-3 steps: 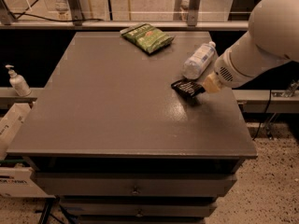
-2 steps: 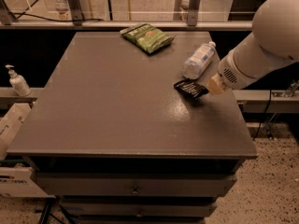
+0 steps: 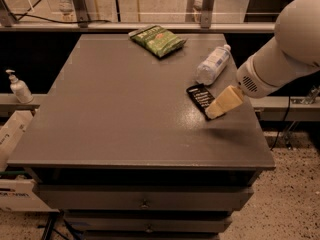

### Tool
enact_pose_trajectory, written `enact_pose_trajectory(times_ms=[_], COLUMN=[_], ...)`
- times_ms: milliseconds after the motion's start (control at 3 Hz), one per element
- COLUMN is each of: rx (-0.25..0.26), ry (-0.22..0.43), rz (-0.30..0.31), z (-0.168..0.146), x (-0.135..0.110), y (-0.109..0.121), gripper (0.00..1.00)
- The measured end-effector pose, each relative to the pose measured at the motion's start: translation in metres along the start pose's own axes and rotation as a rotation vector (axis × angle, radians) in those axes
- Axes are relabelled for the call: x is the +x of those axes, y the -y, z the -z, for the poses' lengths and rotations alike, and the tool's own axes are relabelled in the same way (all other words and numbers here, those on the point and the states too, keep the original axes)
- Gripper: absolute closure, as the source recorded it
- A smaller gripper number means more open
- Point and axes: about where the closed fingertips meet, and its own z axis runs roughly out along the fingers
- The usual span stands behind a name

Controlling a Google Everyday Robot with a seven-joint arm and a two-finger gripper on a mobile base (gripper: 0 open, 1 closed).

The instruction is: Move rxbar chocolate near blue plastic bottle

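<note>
The rxbar chocolate (image 3: pixel 199 98), a small black wrapper with white print, lies flat on the grey table (image 3: pixel 125 114) at the right. The blue plastic bottle (image 3: pixel 212 64), clear with a white cap, lies on its side just behind the bar, almost touching it. My gripper (image 3: pixel 216 110), a beige wedge on the big white arm (image 3: pixel 280 54), reaches in from the right. Its tip sits low over the table at the bar's near right end and covers that corner.
A green snack bag (image 3: pixel 157 40) lies at the back middle of the table. A small white pump bottle (image 3: pixel 19 88) stands on a ledge off the table's left. The table's right edge (image 3: pixel 260 129) is close to the gripper. Drawers are below the front.
The arm has barely moved and the gripper has opened fully. More of the bar shows. The bar has come down flat, its right end turned toward the front, and the bottle has not moved.
</note>
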Motion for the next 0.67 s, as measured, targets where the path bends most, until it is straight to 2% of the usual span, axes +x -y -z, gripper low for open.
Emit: enact_pose_trajectory(times_ms=[333, 667], rx=[-0.044, -0.054], ry=[0.030, 0.037], rz=[-0.010, -0.009], z=[0.0009, 0.0018], x=[-0.0009, -0.0029], y=[-0.0012, -0.0042], gripper=[0.00, 0.00])
